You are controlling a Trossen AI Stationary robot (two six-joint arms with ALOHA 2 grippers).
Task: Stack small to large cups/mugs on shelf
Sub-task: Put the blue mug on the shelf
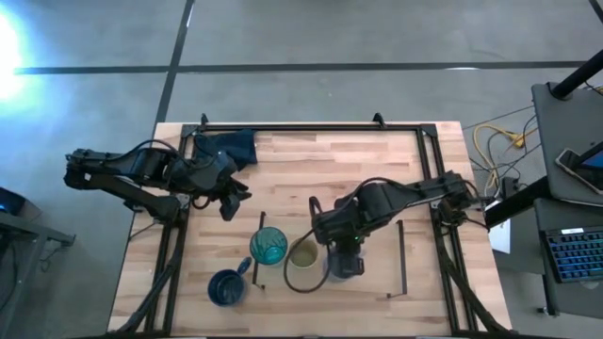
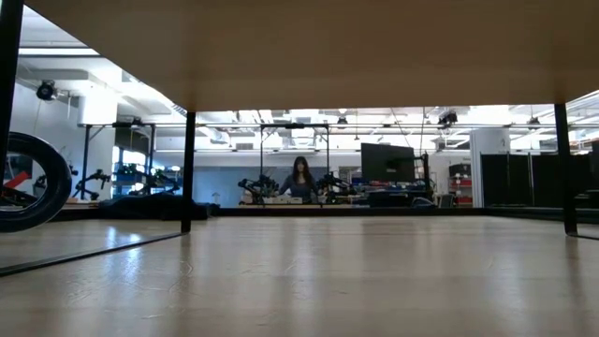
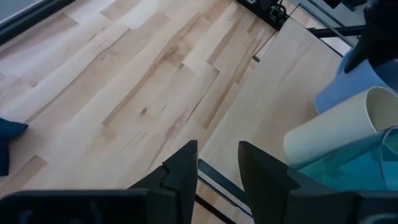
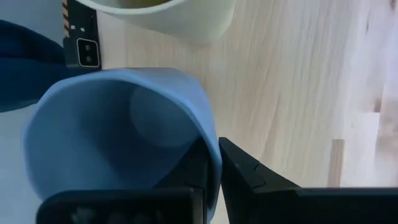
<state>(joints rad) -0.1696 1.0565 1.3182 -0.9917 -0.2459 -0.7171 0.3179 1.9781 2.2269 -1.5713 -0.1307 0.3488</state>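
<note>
The shelf [image 1: 377, 259] lies on the table's near middle, with black rails at its short ends. The teal tumbler [image 1: 268, 245] stands at its left rail and the olive-tan cup [image 1: 303, 259] stands on it beside the tumbler. The dark blue mug [image 1: 226, 287] stands on the tabletop left of the shelf. My right gripper [image 1: 344, 266] is over the shelf, right of the tan cup, shut on the lavender-grey mug [image 4: 118, 137], which it mostly hides from above. My left gripper [image 1: 229, 209] is open and empty over the tabletop, left of and beyond the tumbler. My right gripper holds the lavender-grey mug by its rim wall [image 4: 210, 152], one finger [image 4: 196, 171] inside the mug and one [image 4: 249, 180] outside. The fingers come from above, pointing down. The mug's mouth faces up; whether its base is on the shelf I cannot tell.
A dark blue cloth [image 1: 231, 146] lies at the table's far left corner. Black frame bars run along the table's far edge and sides. Bare board shows on the shelf's right half. In the low view a person [image 2: 301, 178] stands far off in the room.
</note>
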